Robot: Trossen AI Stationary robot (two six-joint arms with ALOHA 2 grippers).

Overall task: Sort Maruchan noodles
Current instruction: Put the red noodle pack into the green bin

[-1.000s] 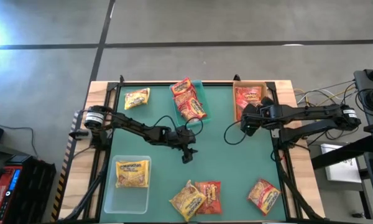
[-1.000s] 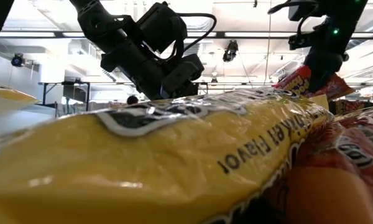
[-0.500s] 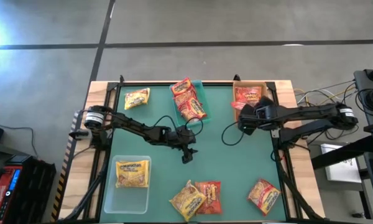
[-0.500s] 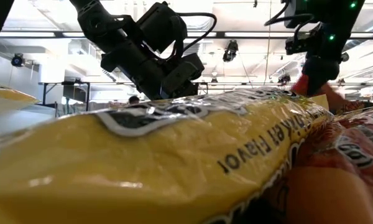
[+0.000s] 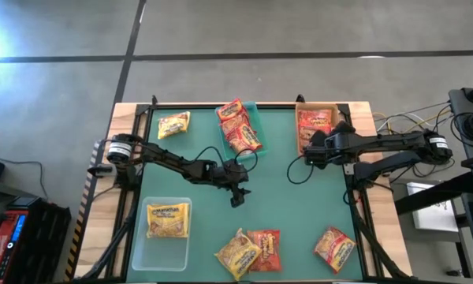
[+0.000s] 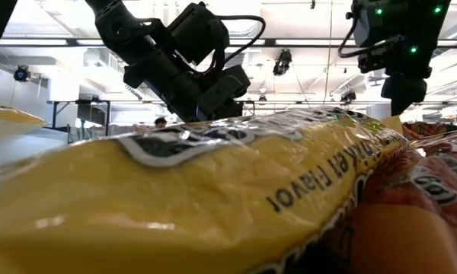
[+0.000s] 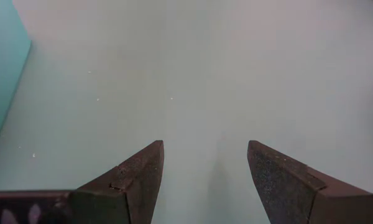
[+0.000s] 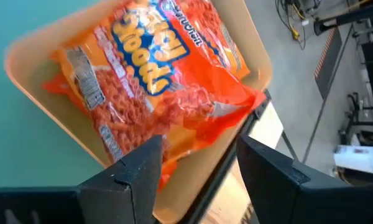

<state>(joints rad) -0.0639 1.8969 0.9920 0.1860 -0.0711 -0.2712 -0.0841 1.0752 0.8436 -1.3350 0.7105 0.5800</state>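
The high camera looks straight down on the whole counter [image 5: 276,181]. The low camera sits at counter height, very near a yellow packet [image 6: 213,198]. Each wrist camera looks forward past its own end effector: left [image 7: 205,180] at bare counter, right [image 8: 196,171] into the tan bin [image 8: 258,59].

Orange-red noodle packet [image 8: 155,87] in tan bin [image 8: 248,43].

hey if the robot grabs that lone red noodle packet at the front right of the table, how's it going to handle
The red packet looks light and flat, so it probably lifts easily. Its crinkly glossy wrapper may slip or bend at the edges. The noodle block inside probably keeps the middle stiff but could crack under a hard squeeze.
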